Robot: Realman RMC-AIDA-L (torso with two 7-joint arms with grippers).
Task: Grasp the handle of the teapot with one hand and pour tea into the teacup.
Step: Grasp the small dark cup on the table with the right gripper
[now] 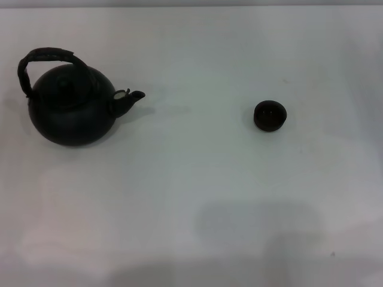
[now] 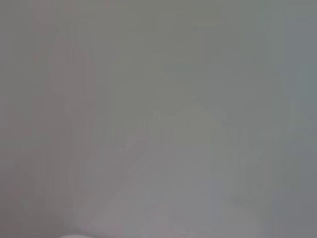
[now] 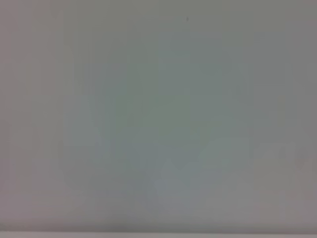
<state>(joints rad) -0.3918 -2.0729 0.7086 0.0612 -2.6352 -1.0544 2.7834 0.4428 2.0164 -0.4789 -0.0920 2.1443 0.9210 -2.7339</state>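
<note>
Standing upright: teapot (image 1: 70, 110), left side of white table (image 1: 191, 197), lid on, contents hidden.
Teacup (image 1: 270, 115): right of centre, well apart from the spout (image 1: 130, 100); dark inside, contents unclear.
Teapot look: round, black, stubby spout facing the teacup.
Handle (image 1: 45, 60): rough arch, ungripped.
Grippers: neither in view; fingers cannot be told.

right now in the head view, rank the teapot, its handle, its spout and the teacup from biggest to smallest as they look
1. teapot
2. handle, arching over the pot's top
3. teacup
4. spout

The teacup and spout look close in size, so their order is unsure.
</note>
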